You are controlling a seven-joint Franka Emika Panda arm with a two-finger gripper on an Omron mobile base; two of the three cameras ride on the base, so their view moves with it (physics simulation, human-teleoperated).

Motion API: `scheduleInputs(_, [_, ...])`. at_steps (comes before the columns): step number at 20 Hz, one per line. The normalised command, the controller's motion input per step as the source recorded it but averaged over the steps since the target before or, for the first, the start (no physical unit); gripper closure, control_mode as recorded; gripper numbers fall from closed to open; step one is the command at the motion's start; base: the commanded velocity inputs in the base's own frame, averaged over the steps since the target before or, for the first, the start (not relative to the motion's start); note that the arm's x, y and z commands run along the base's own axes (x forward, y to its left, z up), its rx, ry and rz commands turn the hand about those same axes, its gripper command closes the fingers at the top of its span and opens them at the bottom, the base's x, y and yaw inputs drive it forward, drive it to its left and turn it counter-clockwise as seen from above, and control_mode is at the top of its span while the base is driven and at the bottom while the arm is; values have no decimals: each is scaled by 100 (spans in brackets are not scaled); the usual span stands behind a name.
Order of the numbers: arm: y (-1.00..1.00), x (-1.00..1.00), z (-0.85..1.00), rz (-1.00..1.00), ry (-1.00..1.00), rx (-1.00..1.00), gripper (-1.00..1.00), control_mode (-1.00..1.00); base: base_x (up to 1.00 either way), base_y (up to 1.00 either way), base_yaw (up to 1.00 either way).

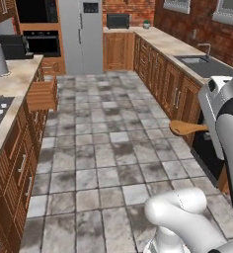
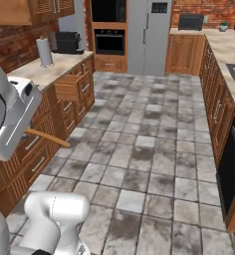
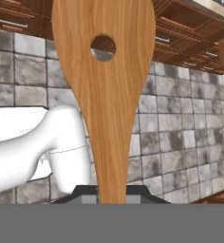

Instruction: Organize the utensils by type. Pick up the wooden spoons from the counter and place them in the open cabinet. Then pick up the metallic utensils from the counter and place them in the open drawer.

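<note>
The wooden spoon [image 3: 104, 95] rises up the middle of the hand view, a broad brown blade with a round hole near its top, its narrow neck running down between the gripper's [image 3: 110, 192] dark tips, which are clamped on it. In the left base view it juts leftward at mid-right, over the tiled floor [image 1: 103, 163]; in the right base view its neck and blade poke out at mid-left, nearly edge-on.

It looks light, stiff and smooth-grained. Held near one end, the long blade would probably lever and twist in the grip, so a hold closer to the neck seems steadier.

The floor lies wide and bare through the centre of both base views. The open drawer [image 2: 72, 85] sticks out from the cabinets at upper left of the right base view, below the counter [image 2: 50, 69]; its corner is the edge to mind while swinging the spoon.
</note>
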Motion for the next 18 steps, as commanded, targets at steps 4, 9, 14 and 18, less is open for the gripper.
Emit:
scheduleInputs(4, [0, 0, 0, 0, 0, 0, 100, 100, 76, -2, 0])
scheduleInputs(9, [0, 0, 0, 0, 0, 0, 100, 100, 100, -28, 0])
scheduleInputs(14, [0, 0, 0, 0, 0, 0, 100, 100, 100, -39, 0])
scheduleInputs(18, [0, 0, 0, 0, 0, 0, 100, 100, 100, -52, 0])
